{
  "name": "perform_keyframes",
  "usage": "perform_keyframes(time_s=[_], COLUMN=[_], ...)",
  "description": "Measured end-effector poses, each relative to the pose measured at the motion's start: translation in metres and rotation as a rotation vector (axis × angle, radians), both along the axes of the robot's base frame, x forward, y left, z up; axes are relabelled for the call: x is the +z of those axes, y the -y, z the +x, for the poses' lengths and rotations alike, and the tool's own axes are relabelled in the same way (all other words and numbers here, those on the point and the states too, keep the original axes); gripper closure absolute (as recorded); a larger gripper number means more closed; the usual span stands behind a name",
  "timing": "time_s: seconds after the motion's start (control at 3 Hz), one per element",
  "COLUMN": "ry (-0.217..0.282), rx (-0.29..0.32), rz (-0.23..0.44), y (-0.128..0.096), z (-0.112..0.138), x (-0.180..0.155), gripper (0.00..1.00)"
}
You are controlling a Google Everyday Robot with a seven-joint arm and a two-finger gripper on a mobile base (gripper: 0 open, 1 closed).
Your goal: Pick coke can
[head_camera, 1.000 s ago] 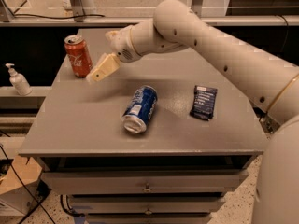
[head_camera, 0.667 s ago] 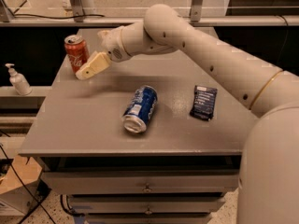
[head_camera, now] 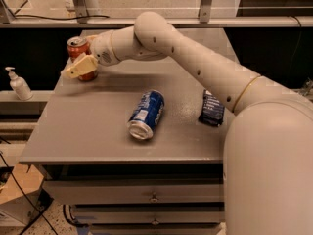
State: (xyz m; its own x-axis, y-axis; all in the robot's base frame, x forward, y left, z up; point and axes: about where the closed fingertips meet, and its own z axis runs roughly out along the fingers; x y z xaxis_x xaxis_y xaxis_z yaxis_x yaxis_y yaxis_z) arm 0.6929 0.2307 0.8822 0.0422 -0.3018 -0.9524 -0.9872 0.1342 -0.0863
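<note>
The robot's arm [head_camera: 195,62] stretches across the grey table [head_camera: 73,131] to its ten o'clock corner, where the red coke can [head_camera: 77,47] stands upright with its silver top showing. The cream pincer [head_camera: 80,67] sits low against the can's near side, covering part of its lower body. Whether the pincer is spread, closed or already pinching the can cannot be told from this angle.

The step in hand appears to be the final approach and grasp. The can is still on the table, so the lift remains to be done. The next move probably calls for a firm, centred hold on the can, then a straight rise so it neither tips nor slides off the nearby edge.

A blue can [head_camera: 145,114] lies on its side near the table's centre, well apart, and a dark packet [head_camera: 212,109] rests at three o'clock. A pump bottle [head_camera: 19,84] stands off the table at nine o'clock.
</note>
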Motion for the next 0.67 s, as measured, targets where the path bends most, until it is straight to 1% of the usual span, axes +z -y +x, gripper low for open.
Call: perform_keyframes(time_s=[0.33, 0.67], ry=[0.003, 0.026], rx=[0.009, -0.024], rz=[0.012, -0.002], y=[-0.002, 0.020], z=[-0.002, -0.014], x=[0.001, 0.010], gripper=[0.41, 0.64])
